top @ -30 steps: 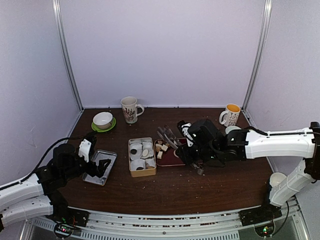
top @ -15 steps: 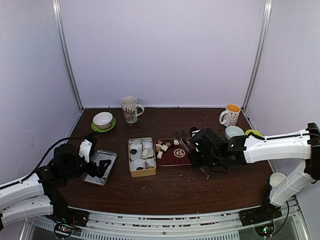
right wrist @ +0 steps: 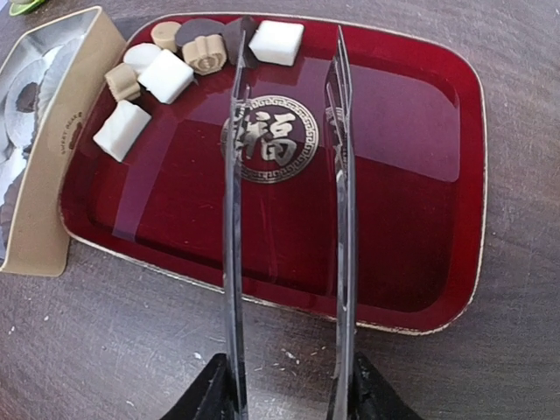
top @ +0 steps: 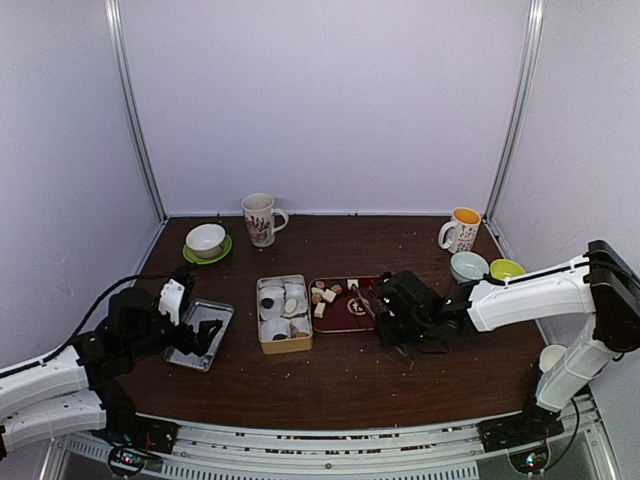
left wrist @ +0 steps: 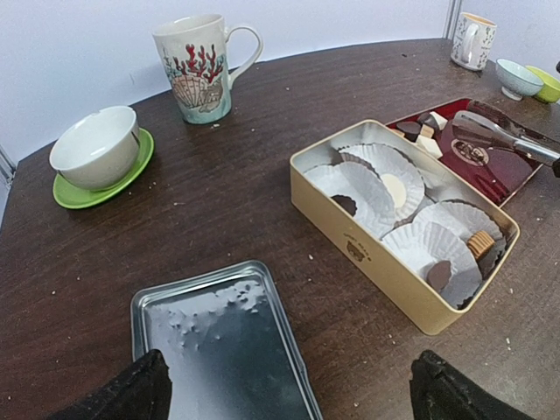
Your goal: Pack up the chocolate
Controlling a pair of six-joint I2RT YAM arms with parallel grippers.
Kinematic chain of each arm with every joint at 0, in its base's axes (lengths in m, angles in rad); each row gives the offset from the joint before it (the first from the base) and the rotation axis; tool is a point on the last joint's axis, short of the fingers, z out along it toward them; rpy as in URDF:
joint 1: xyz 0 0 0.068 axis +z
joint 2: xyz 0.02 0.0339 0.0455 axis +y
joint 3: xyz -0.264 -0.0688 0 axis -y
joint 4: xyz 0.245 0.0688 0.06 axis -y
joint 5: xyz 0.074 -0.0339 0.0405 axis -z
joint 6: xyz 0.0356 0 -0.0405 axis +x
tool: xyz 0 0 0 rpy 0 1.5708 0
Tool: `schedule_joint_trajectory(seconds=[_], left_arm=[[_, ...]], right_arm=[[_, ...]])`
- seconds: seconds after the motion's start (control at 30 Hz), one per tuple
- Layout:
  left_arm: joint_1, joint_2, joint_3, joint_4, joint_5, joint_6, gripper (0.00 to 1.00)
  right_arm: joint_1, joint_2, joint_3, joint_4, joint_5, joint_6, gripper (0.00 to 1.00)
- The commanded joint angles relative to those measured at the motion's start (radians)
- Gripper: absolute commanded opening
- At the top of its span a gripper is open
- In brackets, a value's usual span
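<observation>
1. The right arm has pulled back and dropped low over the last second. It was hanging over the red tray (right wrist: 420, 175) and hiding a good part of it. Now it sits by the tray's right edge in the top view, and most of the tray shows.
2. The right claw (right wrist: 289, 391) is clamped on the handle end of the tongs (right wrist: 234, 219). The blades run up the wrist frame with their tips apart, ending just beside a dark piece and a white cube.
3. The loose chocolate (right wrist: 164, 75) is bunched in the upper left of the tray. A few pieces already sit in paper cups (left wrist: 376, 188) in the gold box (right wrist: 44, 157), which touches the tray's left side.
4. We reckon it's lining up the next pick, so the packing is partway done.
5. The left claw (left wrist: 289, 392) is spread wide with nothing in it, hovering over the metal lid (left wrist: 219, 332) at the lower left of the top view.
6. In the way: the pieces crowd each other, so grabbing one may nudge its neighbours, and the box wall has to be cleared. The coral mug (left wrist: 199, 70) and the white bowl (left wrist: 96, 149) stand well apart at the back of the table (top: 340, 380).
</observation>
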Motion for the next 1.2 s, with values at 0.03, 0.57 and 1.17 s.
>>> schedule_joint_trajectory(seconds=[0.03, 0.57, 1.17], left_arm=[[0.005, 0.003, 0.025, 0.056, -0.004, -0.006, 0.98], [0.005, 0.022, 0.060, 0.052, -0.009, -0.007, 0.98], [0.005, 0.023, 0.059, 0.052, -0.005, -0.007, 0.98]], right_arm=[[-0.022, 0.014, -0.024, 0.040, -0.021, 0.035, 0.48], [-0.069, 0.008, -0.013, 0.017, 0.011, 0.012, 0.56], [-0.152, 0.017, 0.061, 0.084, 0.052, -0.064, 0.54]])
